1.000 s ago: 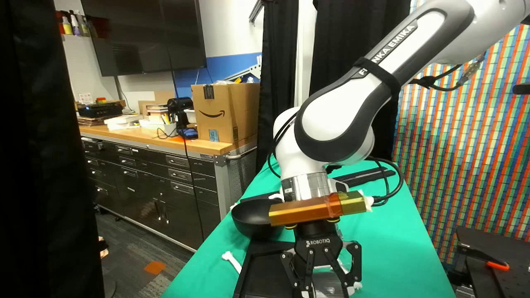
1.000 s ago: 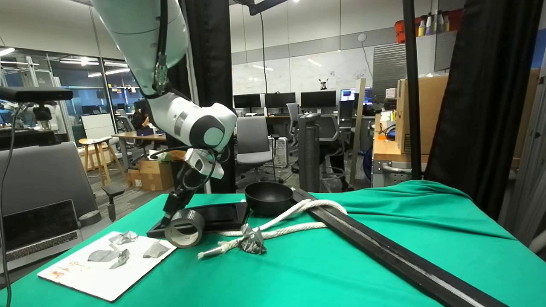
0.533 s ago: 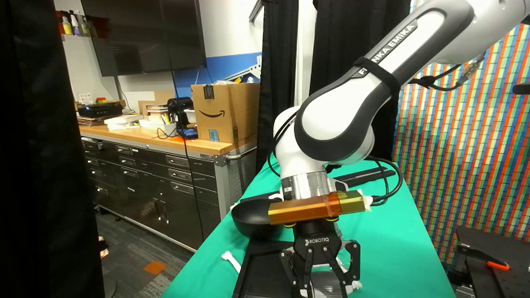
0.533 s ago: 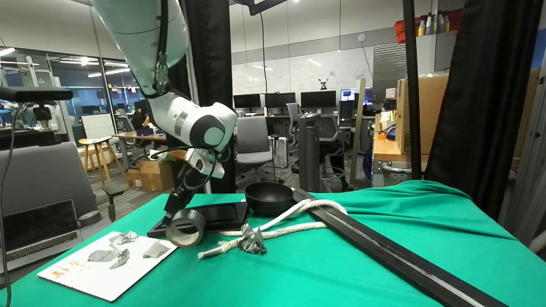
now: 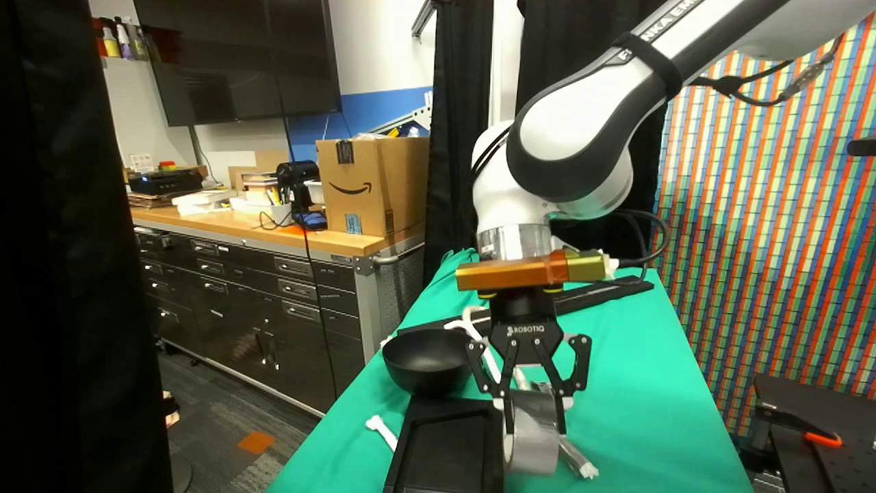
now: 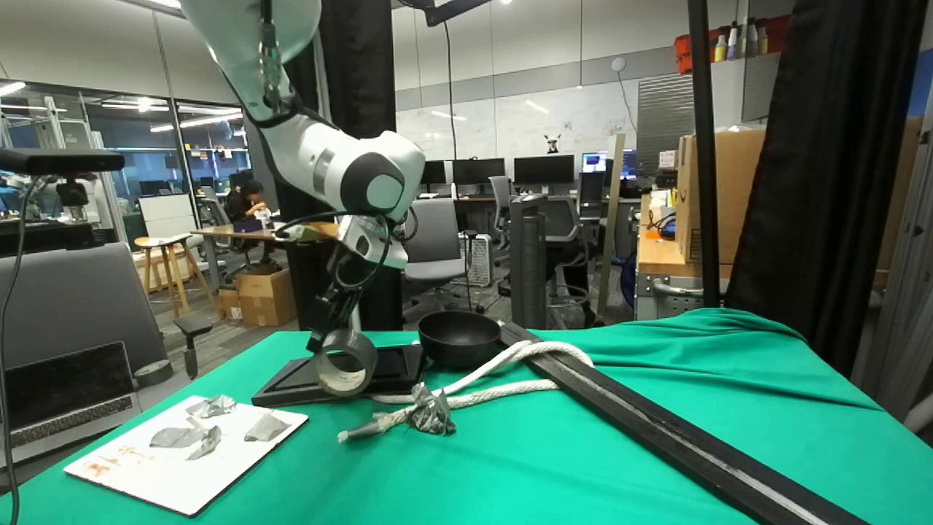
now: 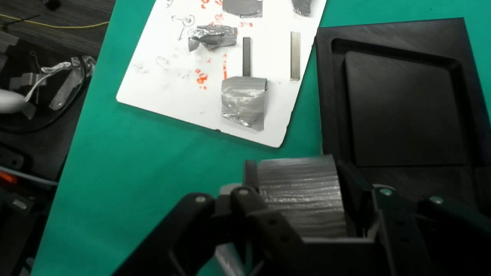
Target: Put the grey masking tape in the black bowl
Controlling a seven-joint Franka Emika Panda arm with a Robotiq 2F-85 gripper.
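Observation:
The grey masking tape is a dull-grey roll held off the table, with its ring opening showing in an exterior view. My gripper is shut on it, one finger on each flat side. In the wrist view the roll sits between the two fingers of the gripper. The black bowl stands on the green cloth, behind the flat black slab. It also shows in an exterior view, to the right of the held tape. The bowl is out of the wrist view.
The flat black slab lies beside and below the tape. A white board with tape scraps lies near it. A white cord with a taped knot lies before the bowl, across a long black bar. A small white piece lies left.
My gripper has lifted the grey tape off the table, after staying nearly still low down. In an exterior view both have also shifted right, closer to the bowl.

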